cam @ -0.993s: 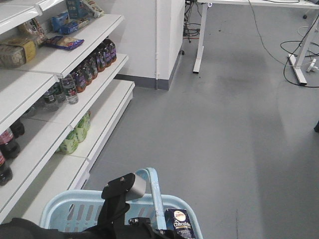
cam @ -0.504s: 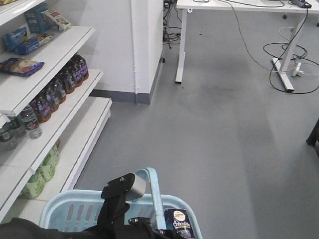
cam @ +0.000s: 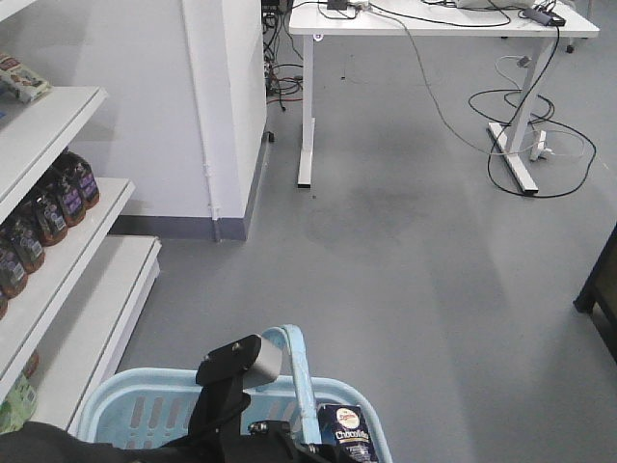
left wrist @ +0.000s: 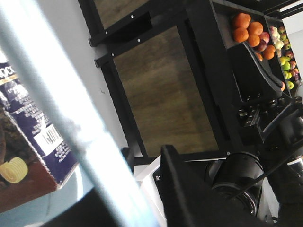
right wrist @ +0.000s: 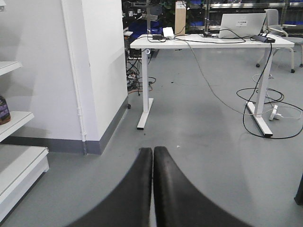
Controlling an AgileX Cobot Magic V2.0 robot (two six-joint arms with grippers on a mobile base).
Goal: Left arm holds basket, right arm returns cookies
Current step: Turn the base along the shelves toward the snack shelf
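Note:
The light blue basket (cam: 145,410) fills the bottom edge of the front view, its hoop handle (cam: 301,381) rising upright. My left gripper (cam: 231,386), black with a silver block on top, is shut on that handle. Up close in the left wrist view the handle (left wrist: 80,127) is a blurred pale bar running between the left gripper's (left wrist: 137,208) black fingers (left wrist: 189,189). The cookies (cam: 345,436), a dark navy box, stand inside the basket at its right side, also seen as the cookies (left wrist: 28,142) beside the handle. My right gripper (right wrist: 153,150) is shut and holds nothing, hanging above grey floor.
White store shelves (cam: 58,280) with dark bottles (cam: 43,212) line the left. A white wall corner (cam: 227,116) stands ahead on the left. A white desk (cam: 434,19) with cables (cam: 521,145) on the floor is ahead on the right. Grey floor (cam: 405,289) lies between.
The whole view has swung to the right: the shelves slid off towards the left edge and the white desk came to the centre. Basket, cookies and left gripper keep their places in the frame.

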